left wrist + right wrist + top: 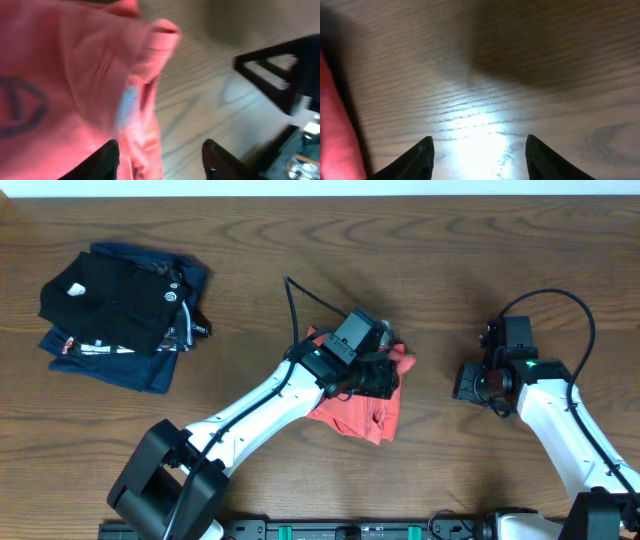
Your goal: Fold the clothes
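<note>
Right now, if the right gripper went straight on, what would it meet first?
Likely the bare table: the right gripper, open, faces only wood, with the coral T-shirt off at the view's edge.

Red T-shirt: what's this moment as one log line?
T-shirt: bunched mid-table | left gripper: open over it | right gripper: open over wood | folded garments: stacked aside

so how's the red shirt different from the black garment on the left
Colour: the shirt is coral red; the black garment is black with small white print.
Pose: the shirt is a loose, uneven bundle; the black garment is folded flat.
Support: the shirt lies straight on the table near its middle; the black garment sits on a navy garment at the far left.
Both are soft clothes on the same wooden table.
</note>
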`<action>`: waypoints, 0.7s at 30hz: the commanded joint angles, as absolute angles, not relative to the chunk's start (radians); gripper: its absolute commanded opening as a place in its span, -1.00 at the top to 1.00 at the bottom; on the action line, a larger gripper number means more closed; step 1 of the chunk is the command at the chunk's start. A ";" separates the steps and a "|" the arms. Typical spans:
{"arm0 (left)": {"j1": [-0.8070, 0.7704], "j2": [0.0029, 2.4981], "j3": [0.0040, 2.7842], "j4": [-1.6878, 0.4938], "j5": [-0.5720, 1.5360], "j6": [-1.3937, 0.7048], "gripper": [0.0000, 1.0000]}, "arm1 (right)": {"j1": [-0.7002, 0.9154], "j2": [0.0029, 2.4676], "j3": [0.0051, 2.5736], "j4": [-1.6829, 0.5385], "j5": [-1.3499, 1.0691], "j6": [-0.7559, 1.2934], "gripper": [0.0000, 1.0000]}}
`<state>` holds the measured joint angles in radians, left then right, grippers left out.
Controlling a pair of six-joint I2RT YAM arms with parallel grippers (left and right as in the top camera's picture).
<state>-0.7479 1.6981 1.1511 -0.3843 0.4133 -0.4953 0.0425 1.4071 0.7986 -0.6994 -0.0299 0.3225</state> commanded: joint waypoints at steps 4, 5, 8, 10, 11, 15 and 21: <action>-0.651 1.575 1.165 -0.450 0.456 -0.373 -0.14 | 0.034 1.397 0.813 -0.606 -0.324 0.091 -0.17; -0.621 1.547 1.165 -0.472 0.431 -0.373 -0.14 | 0.034 1.397 0.818 -0.587 -0.416 0.040 -0.17; -0.524 1.474 1.165 -0.541 0.330 -0.374 -0.15 | 0.034 1.397 0.827 -0.511 -0.692 -0.043 -0.21; -0.467 1.452 1.165 -0.574 0.292 -0.374 -0.15 | 0.036 1.397 0.830 -0.448 -0.817 -0.042 -0.24; -0.446 1.452 1.165 -0.585 0.294 -0.374 -0.15 | 0.041 1.397 0.830 -0.418 -0.863 -0.038 -0.25; -0.400 1.480 1.151 -0.622 0.292 -0.366 -0.15 | 0.096 1.399 0.830 -0.355 -0.926 0.060 -0.33; -0.397 1.582 1.103 -0.656 0.245 -0.367 -0.12 | 0.247 1.420 0.829 -0.413 -0.962 0.075 -0.34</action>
<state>-0.4000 1.5284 1.1351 -0.6373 0.2817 -0.3847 0.1802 1.4071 0.8116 -0.4015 -0.8719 0.0601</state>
